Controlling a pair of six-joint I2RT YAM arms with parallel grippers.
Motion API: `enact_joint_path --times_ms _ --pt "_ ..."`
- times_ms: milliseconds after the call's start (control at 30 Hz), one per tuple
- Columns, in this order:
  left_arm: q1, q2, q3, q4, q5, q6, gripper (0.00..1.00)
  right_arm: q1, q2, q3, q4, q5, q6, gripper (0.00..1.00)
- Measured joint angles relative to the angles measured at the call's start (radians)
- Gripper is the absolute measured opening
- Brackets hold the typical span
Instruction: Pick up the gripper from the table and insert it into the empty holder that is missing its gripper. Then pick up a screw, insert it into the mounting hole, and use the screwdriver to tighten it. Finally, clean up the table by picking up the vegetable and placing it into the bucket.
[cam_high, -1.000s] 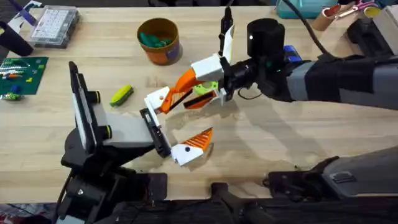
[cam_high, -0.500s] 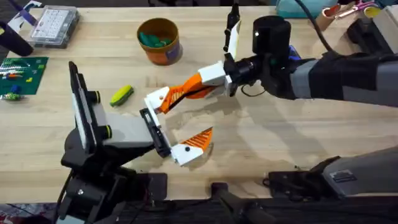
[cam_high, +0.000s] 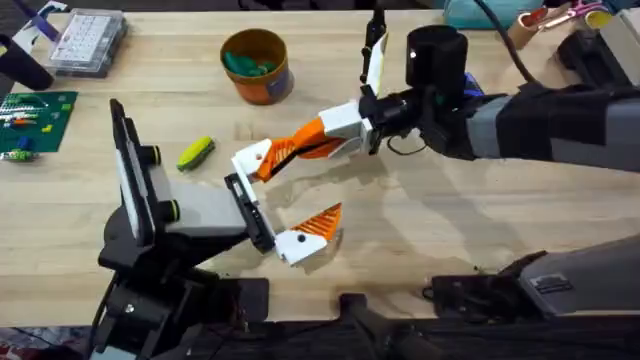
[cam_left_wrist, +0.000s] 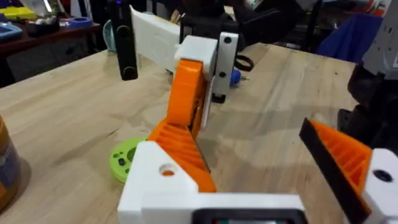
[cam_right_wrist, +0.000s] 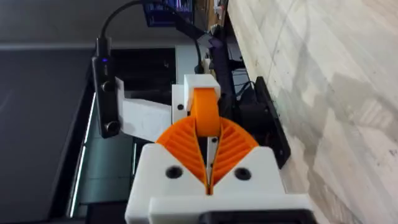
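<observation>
Wooden table (cam_high: 450, 230), left to right: clear parts box (cam_high: 88, 40) and green board (cam_high: 35, 120) at far left; vegetable (cam_high: 196, 152) beside holder (cam_high: 249, 213); bucket (cam_high: 256, 65) with teal bits behind. Right gripper (cam_high: 300, 148) clamped on the gripper (cam_high: 262, 160), seated in holder. Twin finger (cam_high: 310, 233) seated at holder's near end. Left gripper: wide open.

My right arm (cam_high: 540, 125) is black and grey with a fat black cylindrical joint and thin black cables. Its gripper (cam_right_wrist: 208, 163) is a white block with two screw holes, carrying orange ribbed pads (cam_right_wrist: 233, 146).
</observation>
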Motion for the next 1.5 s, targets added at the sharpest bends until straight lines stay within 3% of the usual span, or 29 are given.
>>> enact_joint_path --times_ms 167,633,1233,1367,1500 --pt "0.0 0.0 0.0 0.0 -0.027 -0.01 0.991 0.014 0.0 0.0 0.004 0.047 0.007 0.012" --pt "0.004 0.0 0.0 0.01 -0.191 -0.027 0.991 0.106 -0.011 0.006 0.089 0.259 0.057 0.011" --pt "0.008 0.0 0.0 0.01 -0.229 -0.028 0.991 0.136 -0.011 0.006 0.099 0.319 0.082 0.013" --pt "0.008 0.0 0.0 0.011 -0.23 -0.027 0.99 0.14 -0.011 0.006 0.096 0.326 0.087 0.157" --pt "0.006 0.0 0.0 0.011 -0.212 -0.026 0.991 0.156 -0.011 0.006 0.09 0.328 0.088 0.221"
